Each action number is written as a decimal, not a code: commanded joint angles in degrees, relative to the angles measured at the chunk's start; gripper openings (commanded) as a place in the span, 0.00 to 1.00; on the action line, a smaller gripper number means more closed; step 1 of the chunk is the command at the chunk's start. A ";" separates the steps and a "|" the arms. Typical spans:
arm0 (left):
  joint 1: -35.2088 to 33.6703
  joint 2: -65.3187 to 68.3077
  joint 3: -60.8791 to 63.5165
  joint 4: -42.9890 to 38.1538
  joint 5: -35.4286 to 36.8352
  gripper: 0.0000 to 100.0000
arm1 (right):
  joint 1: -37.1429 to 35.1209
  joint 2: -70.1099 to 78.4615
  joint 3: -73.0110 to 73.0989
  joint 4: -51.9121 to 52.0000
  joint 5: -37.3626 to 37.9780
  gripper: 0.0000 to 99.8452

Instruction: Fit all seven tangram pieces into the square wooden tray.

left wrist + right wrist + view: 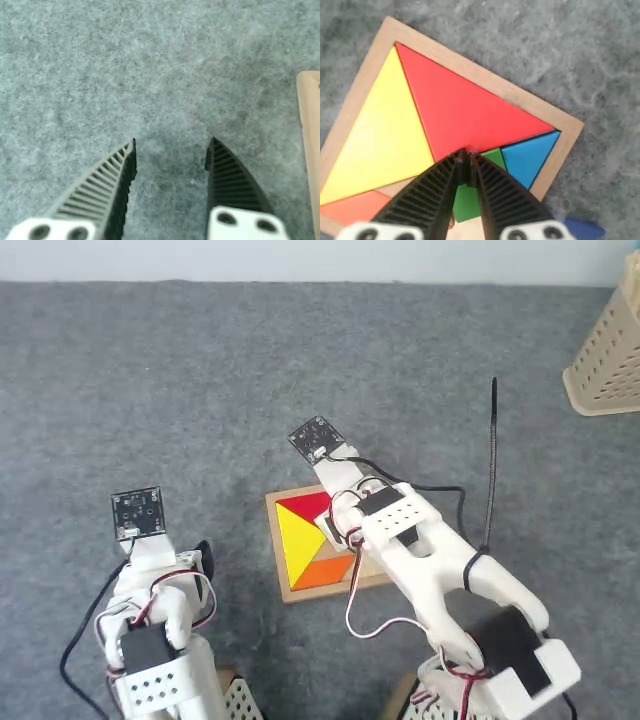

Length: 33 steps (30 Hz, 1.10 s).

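**Item: tangram tray, partly filled**

- Tray: square, wooden, flat on grey carpet, under the right arm.
- Red triangle: large, seated against one rim.
- Yellow triangle: large, seated edge to edge with the red.
- Blue triangle: small, tucked into a corner beside the red.
- Green piece: next to the blue, largely under the gripper, so its shape and seating are unclear.
- Orange piece: along the rim past the yellow, directly against its edge.
- Loose blue piece: on the carpet just outside the tray's corner, not yet placed.

Five pieces show in the tray. I cannot tell where the seventh is.

**Right gripper**: fingers pressed together with nothing visible between them. The tips sit where the red meets the green. It probably serves as a blunt pusher to nudge the green flat, since a closed tip slides a thin tile better than a pinch.

**Left gripper**: fingers spread and empty. It hangs over bare carpet with the tray's edge just off to one side, likely parked out of the working arm's way.

**Also present:** basket at the far corner, well apart from the tray.

**Judgement:** late stage; next comes the loose blue piece.
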 commanded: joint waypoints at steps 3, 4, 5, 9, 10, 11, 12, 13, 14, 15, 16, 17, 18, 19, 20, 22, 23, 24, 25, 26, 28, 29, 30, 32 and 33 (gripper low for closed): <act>0.18 -0.79 -0.75 0.26 -0.26 0.22 | 0.31 -14.90 -2.20 9.89 1.14 0.01; 0.18 -0.79 -0.75 0.26 -0.26 0.22 | 1.10 -16.84 -2.20 11.30 1.14 0.01; 0.18 -0.79 -0.75 0.26 -0.26 0.22 | 2.24 -18.42 -2.20 12.35 1.23 0.01; 0.18 -0.79 -0.75 0.26 -0.26 0.22 | 8.92 -21.32 -2.29 17.89 1.32 0.01; 0.18 -0.79 -0.75 0.26 -0.26 0.22 | 10.59 -21.32 -2.29 19.91 1.32 0.01; 0.18 -0.79 -0.75 0.26 -0.26 0.22 | 12.18 -21.14 -2.29 22.02 1.23 0.01; 0.18 -0.79 -0.75 0.26 -0.26 0.22 | 13.93 -20.88 -2.29 24.22 1.14 0.01; 0.18 -0.79 -0.75 0.26 -0.26 0.22 | 15.60 -20.62 -2.29 26.24 0.97 0.01; 0.18 -0.79 -0.75 0.26 -0.26 0.22 | 17.19 -20.26 -2.20 27.38 0.88 0.01; 0.18 -0.79 -0.75 0.26 -0.26 0.22 | 18.86 -19.82 -2.11 27.47 0.88 0.01; 0.18 -0.79 -0.75 0.26 -0.26 0.22 | 20.26 -19.03 -2.11 26.95 0.62 0.02; 0.18 -0.79 -0.75 0.26 -0.26 0.22 | 21.05 -17.98 -2.11 26.42 0.53 0.05; 0.18 -0.79 -0.75 0.26 -0.26 0.22 | 21.23 -16.75 -2.20 25.80 0.53 0.08; 0.18 -0.79 -0.75 0.26 -0.26 0.22 | 21.05 -15.25 -2.37 25.10 0.26 0.11; 0.18 -0.79 -0.75 0.26 -0.26 0.22 | 20.53 -13.58 -2.37 24.13 -0.79 0.14; 0.18 -0.79 -0.75 0.26 -0.26 0.22 | 18.68 -9.80 -3.25 22.29 -2.99 0.19; 0.18 -0.79 -0.75 0.26 -0.26 0.22 | 17.89 -7.96 -4.31 21.85 -3.96 0.19; 0.18 -0.79 -0.75 0.26 -0.26 0.22 | 17.19 -5.93 -5.98 21.76 -4.66 0.19; 0.18 -0.79 -0.75 0.26 -0.26 0.22 | 16.57 -4.00 -8.18 22.20 -5.19 0.19; 0.18 -0.79 -0.75 0.26 -0.26 0.22 | 16.31 -2.15 -10.37 22.90 -5.80 0.19; 0.18 -0.79 -0.75 0.26 -0.26 0.22 | 16.13 1.63 -14.51 24.22 -7.56 0.19; 0.18 -0.79 -0.75 0.26 -0.26 0.22 | 16.22 3.47 -16.00 24.40 -8.44 0.19; 0.18 -0.79 -0.75 0.26 -0.26 0.22 | 16.31 5.14 -17.05 24.13 -8.97 0.19; 0.18 -0.79 -0.75 0.26 -0.26 0.22 | 16.48 8.40 -18.55 23.69 -9.32 0.19; 0.18 -0.79 -0.75 0.26 -0.26 0.22 | 16.48 9.71 -18.81 23.08 -9.32 0.19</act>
